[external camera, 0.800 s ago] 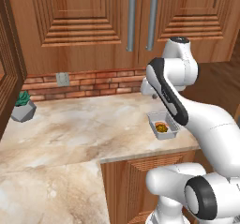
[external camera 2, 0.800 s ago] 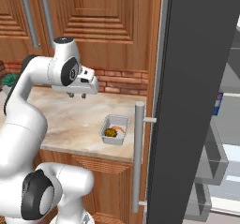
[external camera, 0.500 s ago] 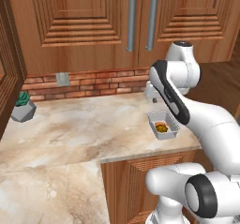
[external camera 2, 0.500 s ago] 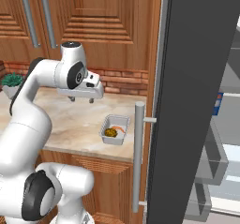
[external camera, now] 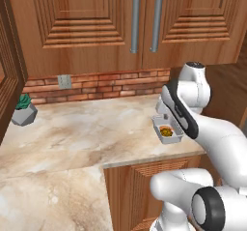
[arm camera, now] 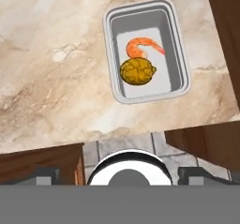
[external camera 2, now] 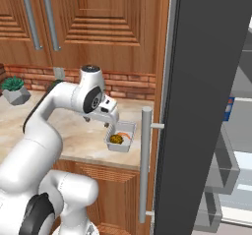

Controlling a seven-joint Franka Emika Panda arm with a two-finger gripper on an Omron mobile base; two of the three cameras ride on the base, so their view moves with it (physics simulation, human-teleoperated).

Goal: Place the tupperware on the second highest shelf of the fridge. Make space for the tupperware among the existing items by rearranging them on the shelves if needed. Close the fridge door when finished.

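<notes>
The tupperware, a small grey tray with a yellow-brown lump and an orange shrimp inside, sits on the marble counter near its right front corner. It also shows as the tupperware beside my arm and as the tupperware next to the door handle. My gripper hangs just above its left end, open and holding nothing. In the hand view the gripper has its tips spread wide. The fridge door stands open; pale shelves show behind it. One of the existing items, a blue box, shows on a fridge shelf.
The fridge's bar handle stands close to the right of the tupperware. A potted plant sits at the counter's far left, under a brick backsplash with an outlet. Wooden cabinets rise above.
My arm has swung to the right and lowered, bringing the open gripper from over the middle of the counter to just above the tupperware. The tupperware has not moved.
</notes>
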